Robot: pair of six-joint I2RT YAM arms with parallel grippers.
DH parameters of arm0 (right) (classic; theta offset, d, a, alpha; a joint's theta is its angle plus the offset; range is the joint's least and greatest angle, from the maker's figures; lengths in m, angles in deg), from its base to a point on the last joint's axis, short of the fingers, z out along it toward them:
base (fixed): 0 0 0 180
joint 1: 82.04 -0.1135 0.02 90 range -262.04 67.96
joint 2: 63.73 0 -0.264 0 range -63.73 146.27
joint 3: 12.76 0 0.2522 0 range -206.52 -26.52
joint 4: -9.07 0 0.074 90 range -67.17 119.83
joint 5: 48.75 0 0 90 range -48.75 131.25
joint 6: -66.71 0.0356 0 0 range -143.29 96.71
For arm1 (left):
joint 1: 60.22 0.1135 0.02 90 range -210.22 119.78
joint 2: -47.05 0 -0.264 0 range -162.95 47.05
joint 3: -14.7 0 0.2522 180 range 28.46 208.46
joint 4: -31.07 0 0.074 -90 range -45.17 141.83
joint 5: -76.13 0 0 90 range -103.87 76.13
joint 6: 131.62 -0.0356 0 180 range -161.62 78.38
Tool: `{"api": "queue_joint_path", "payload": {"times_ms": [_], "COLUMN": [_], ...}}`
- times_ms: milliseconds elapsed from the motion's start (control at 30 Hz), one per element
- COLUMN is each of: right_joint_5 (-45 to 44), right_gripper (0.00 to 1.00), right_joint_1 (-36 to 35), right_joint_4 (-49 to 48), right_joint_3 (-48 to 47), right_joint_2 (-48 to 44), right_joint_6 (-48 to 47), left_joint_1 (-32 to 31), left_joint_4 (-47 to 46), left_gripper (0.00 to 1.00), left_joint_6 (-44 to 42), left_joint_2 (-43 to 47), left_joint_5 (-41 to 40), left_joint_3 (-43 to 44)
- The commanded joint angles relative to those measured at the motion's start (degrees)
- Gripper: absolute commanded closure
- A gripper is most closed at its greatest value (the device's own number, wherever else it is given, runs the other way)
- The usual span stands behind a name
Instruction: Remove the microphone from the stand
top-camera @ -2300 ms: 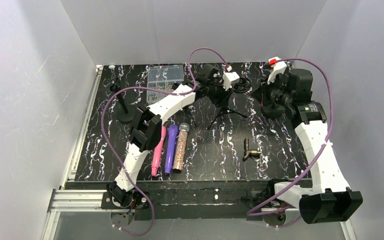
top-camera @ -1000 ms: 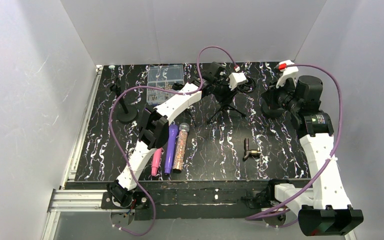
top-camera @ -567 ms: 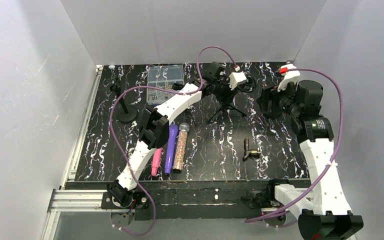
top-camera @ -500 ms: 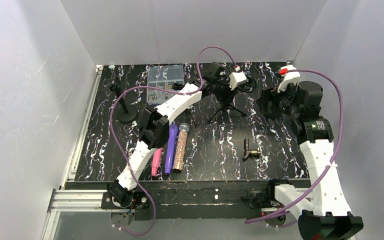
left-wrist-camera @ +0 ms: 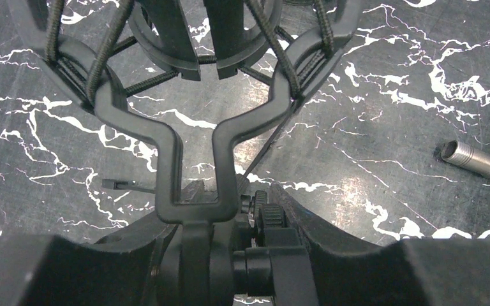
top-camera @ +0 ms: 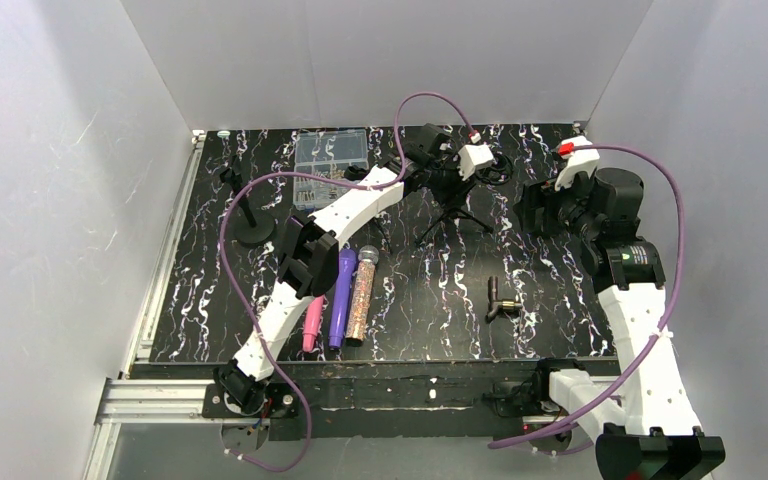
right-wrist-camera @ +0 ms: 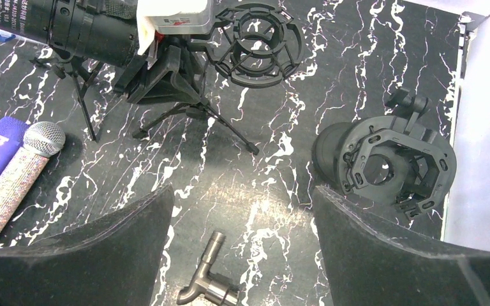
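The small black tripod stand stands at the back middle, its shock-mount ring empty. My left gripper is shut on the stand's neck joint, just under the ring. The black microphone, in its own hexagonal cage, lies on the table at the back right, apart from the stand; in the top view it is partly covered by my right gripper. That gripper hangs open above the table with nothing between its fingers.
A silver threaded fitting lies right of centre. Three handheld microphones, pink, purple and glittery, lie side by side at the left. A clear parts box and a round-based black stand sit at the back left. White walls enclose the table.
The black microphone still rests on the table; the right arm shifted slightly. The left arm and the stand have not moved.
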Motion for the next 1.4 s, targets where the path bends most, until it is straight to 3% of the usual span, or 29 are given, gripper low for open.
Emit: {"api": "queue_joint_path", "payload": {"times_ms": [0,100,467,1367], "right_joint_5": [-0.30,-0.21,-0.01,0.40], "right_gripper": [0.12,0.12,0.10,0.08], "right_joint_1": [0.41,0.41,0.50,0.85], "right_joint_4": [-2.47,-2.51,-2.56,-2.58], "right_joint_3": [-0.10,-0.13,-0.46,0.66], "right_joint_2": [-0.99,-0.88,-0.42,-0.94], "right_joint_6": [-0.76,-0.78,-0.74,-0.74], "left_joint_1": [-0.02,0.01,0.19,1.00], "left_joint_4": [1.31,1.45,2.25,-3.27], "left_gripper": [1.00,0.99,0.81,0.12], "left_joint_6": [-3.55,-4.36,-5.52,-3.98], "left_joint_2": [-2.13,-2.50,-2.88,0.13], "left_joint_5": [-2.77,-2.86,-3.27,-6.92], "left_joint_3": [1.29,1.56,1.75,-1.41]}}
